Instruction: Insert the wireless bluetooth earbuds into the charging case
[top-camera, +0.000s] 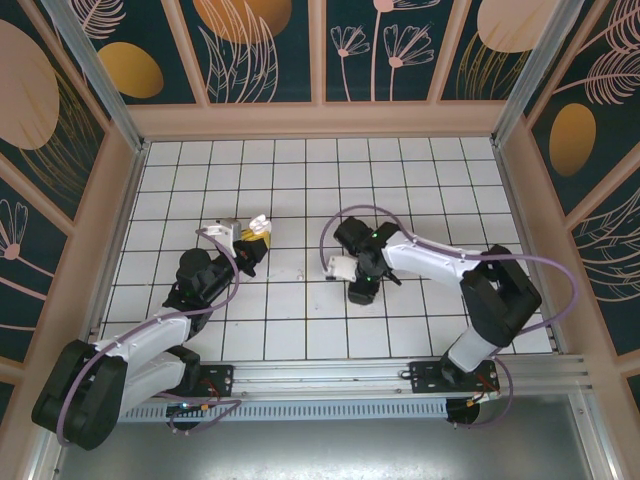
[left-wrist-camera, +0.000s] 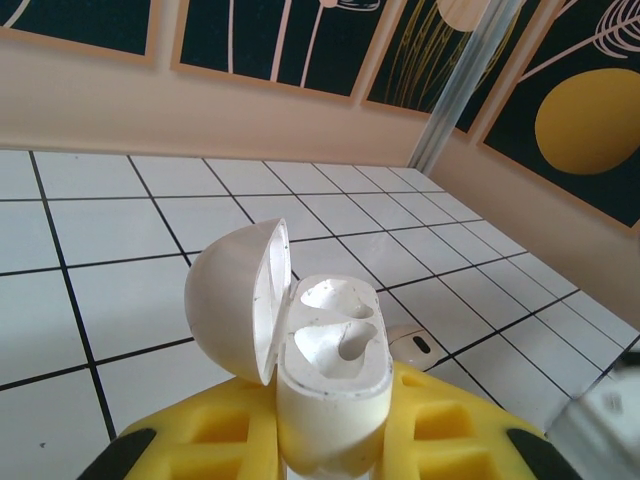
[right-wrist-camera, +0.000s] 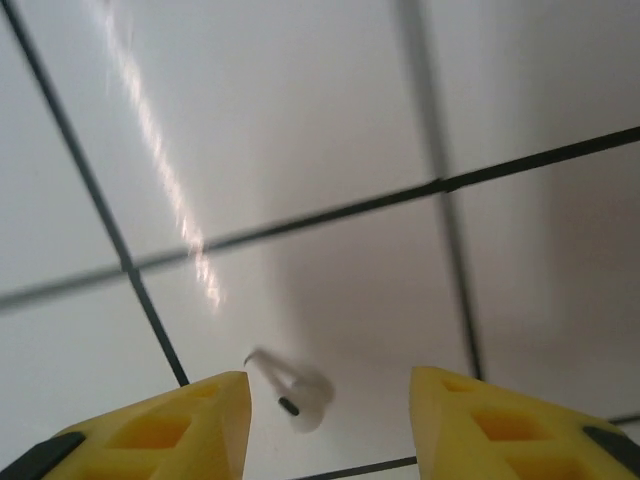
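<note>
From above: left gripper (top-camera: 252, 232) out over the white tiles, yellow tips pinched on something pale, too small here to name. Right gripper (top-camera: 358, 288) nose-down on the floor near mid-table, well apart from the left. Can't read its jaws from up here.

Over to the left wrist: left gripper (left-wrist-camera: 335, 432) clamped on the charging case (left-wrist-camera: 335, 350), held upright, lid (left-wrist-camera: 235, 300) swung open to the left, both wells bare. Just beyond it, flat on the tile, a small pale bud (left-wrist-camera: 412, 345) with a dark dot; can't tell whether it is the one under the other arm. Risk here: a narrow hold low on a rounded shell, so any push from above likely to rock the case or slide it down through the pads. Loose lid could also flop shut.

Down to the right wrist: right gripper (right-wrist-camera: 330, 420) with jaws apart, straddling an earbud (right-wrist-camera: 300, 400) lying on its side on the tile, touching neither pad. Sitting nearer the left pad, so an uneven close probably flicks it away. Pinching it flat also risks the wrong angle for a well.
</note>
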